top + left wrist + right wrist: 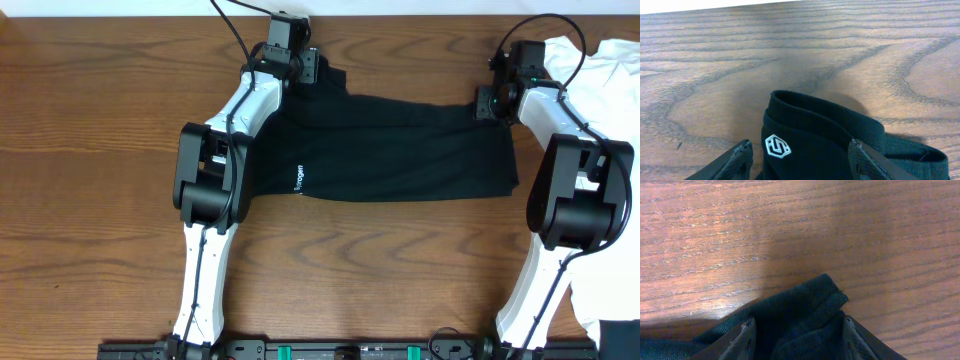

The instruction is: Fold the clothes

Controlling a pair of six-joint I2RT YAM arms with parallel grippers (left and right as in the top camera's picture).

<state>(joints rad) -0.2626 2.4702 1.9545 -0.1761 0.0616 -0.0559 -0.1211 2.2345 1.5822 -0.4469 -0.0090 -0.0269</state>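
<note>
Grasp stage of a first fold, by the look of it, on a dark wood-grain table (90, 150). Bare brown board, strong wavy grain, matte, with a lighter patch in the right wrist view. Beyond the far edge, only a pale strip of wall (400, 6); nothing more of the room to report.

Next in size: black garment (400, 150), lying flat and stretched sideways across the far middle of the table. No fold laid over yet, apart from a doubled corner (825, 292) at the right end. At the right edge, a heap of white clothes (620, 70), apparently waiting its turn.

At the far left corner, left gripper (802, 162): spread, fingers (742, 160) either side of the ribbed band (815, 112), cloth in between but not clamped. At the far right corner, right gripper (797, 335): likewise spread, straddling the doubled corner, no pinch visible.

Next move, as a guess: close both on their corners, lift together, carry toward the near edge, keeping the cloth taut and level. Risk of slipping off the thick band, or of catching one layer only on the right.

Smallest: white hexagon logo (777, 146) just under the band; tiny white print (298, 178) near the garment's left side, unreadable.
</note>
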